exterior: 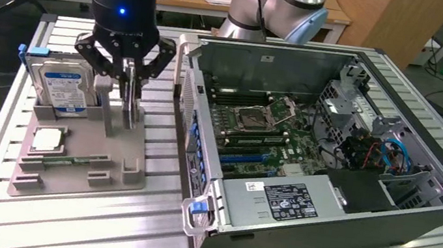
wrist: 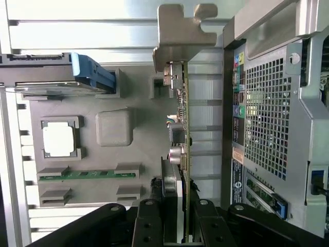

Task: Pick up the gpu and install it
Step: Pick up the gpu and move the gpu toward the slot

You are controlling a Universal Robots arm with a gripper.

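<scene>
My gripper (exterior: 127, 100) is pinching the gpu (wrist: 185, 149) at the edge of the grey tray (exterior: 87, 143); the wrist view is showing me its silver bracket (wrist: 177, 36).

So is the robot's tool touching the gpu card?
Touching. In the wrist view the tool has its fingers pressed on both sides of the gpu, which stands on edge between them with no gap.
</scene>
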